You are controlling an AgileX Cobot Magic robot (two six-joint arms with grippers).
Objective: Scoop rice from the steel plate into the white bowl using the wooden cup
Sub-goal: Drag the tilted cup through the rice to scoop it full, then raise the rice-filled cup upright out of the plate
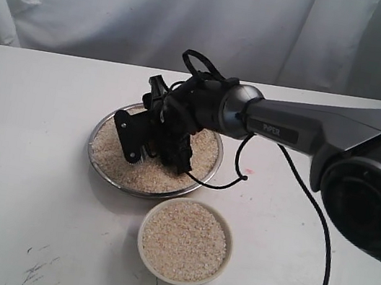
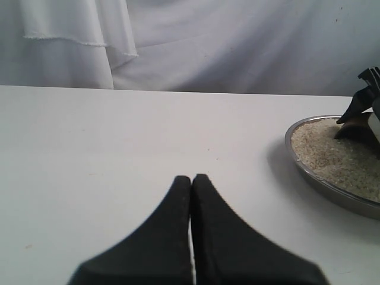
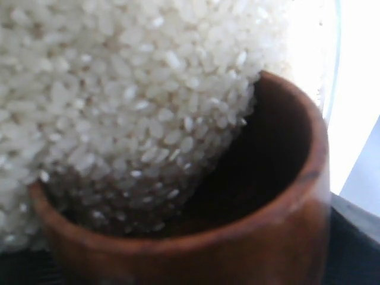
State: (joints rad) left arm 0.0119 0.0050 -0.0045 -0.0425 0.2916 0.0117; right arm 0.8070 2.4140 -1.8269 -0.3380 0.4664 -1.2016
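I am at the scooping step. My right end effector point(image 1: 153, 145) is down in the plate point(image 1: 91, 144), reaching in from the right of the exterior view. Its jaws stand wide, closed on the cup point(image 3: 261, 237). The cup takes up the whole span between them. In the exterior view my own fingers hide most of it. The right wrist view shows it up close: it is tipped hard over, with its mouth pushed into the rice point(image 3: 119, 89). Grains bank against the rim and spill into the dark inside, filling about half of what I can see of it.

The bowl point(image 1: 178, 282) sits just in front of the plate, close beside it but not touching, and its rice already comes near the brim. The plate keeps a broad layer of rice.

My left end effector point(image 2: 191, 181) is fully closed on nothing, with its fingertips pressed together. It hangs over bare surface point(image 2: 119, 148), well away from the plate.

As I judge it, the next move is to roll the cup's mouth upward so the load stays in, then lift clear of the plate's rim. After that comes a short carry toward the bowl and a slow tip over its middle. With the bowl this full, a quick pour could send grains over the edge.
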